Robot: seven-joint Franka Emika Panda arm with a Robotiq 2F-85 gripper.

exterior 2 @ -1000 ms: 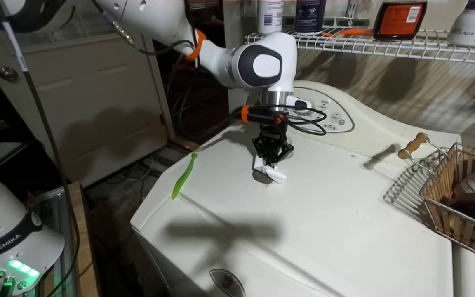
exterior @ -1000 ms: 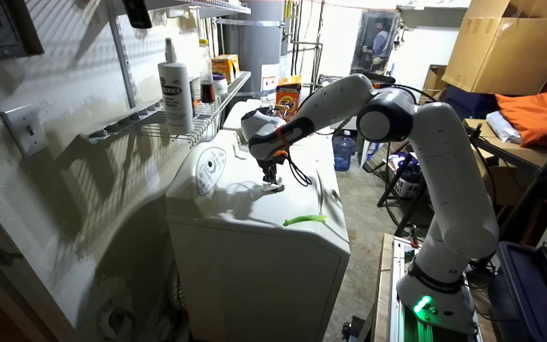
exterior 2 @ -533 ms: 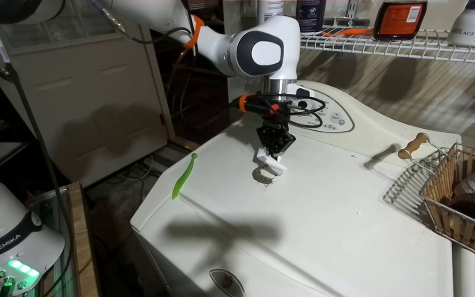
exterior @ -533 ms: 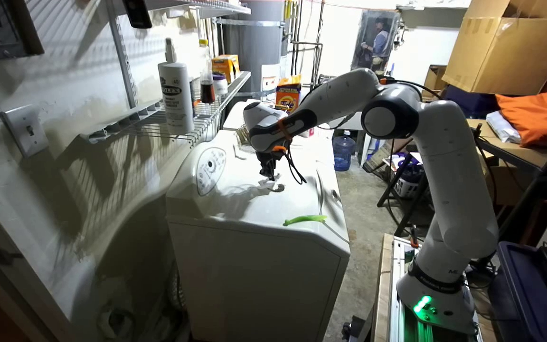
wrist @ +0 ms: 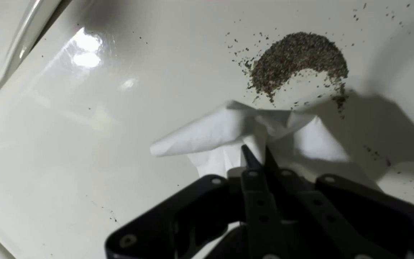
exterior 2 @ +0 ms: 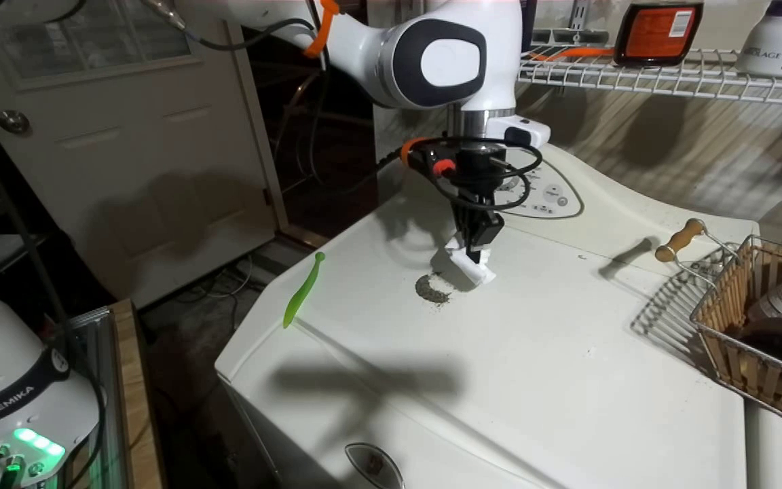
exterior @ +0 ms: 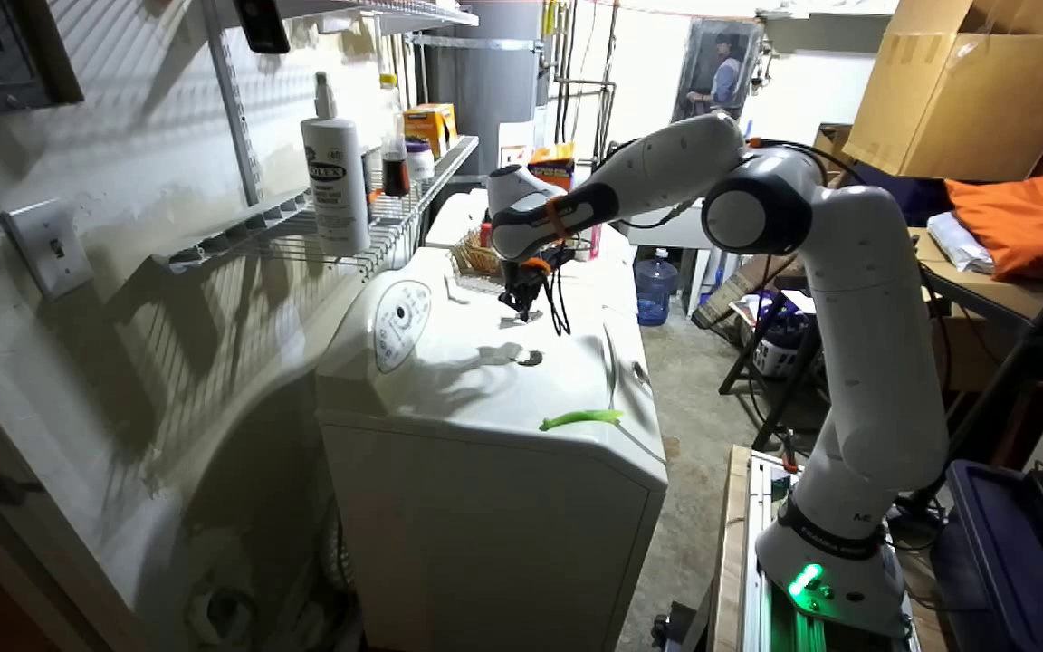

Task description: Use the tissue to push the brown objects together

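Note:
The brown objects show as a crescent-shaped pile of small dark brown grains (wrist: 300,50) on the white machine top, with loose specks around it. The pile also shows in both exterior views (exterior: 531,359) (exterior 2: 430,291). My gripper (wrist: 255,149) is shut on the crumpled white tissue (wrist: 207,135), whose folds spread to both sides of the fingertips. In an exterior view the gripper (exterior 2: 476,255) holds the tissue (exterior 2: 470,266) slightly above the top, beside the pile's hollow side and apart from it. In an exterior view the gripper (exterior: 524,315) hangs beyond the pile.
A green stick-like tool (exterior 2: 303,292) lies near the machine's edge. A wire basket (exterior 2: 723,353) with a wooden handle stands at the far end. The raised control panel (exterior 2: 554,193) and a wire shelf (exterior 2: 635,80) with bottles line the wall side.
My gripper has lifted with the tissue and moved off the pile, toward the basket end, turning a little. The crescent pile that was partly covered is now uncovered.

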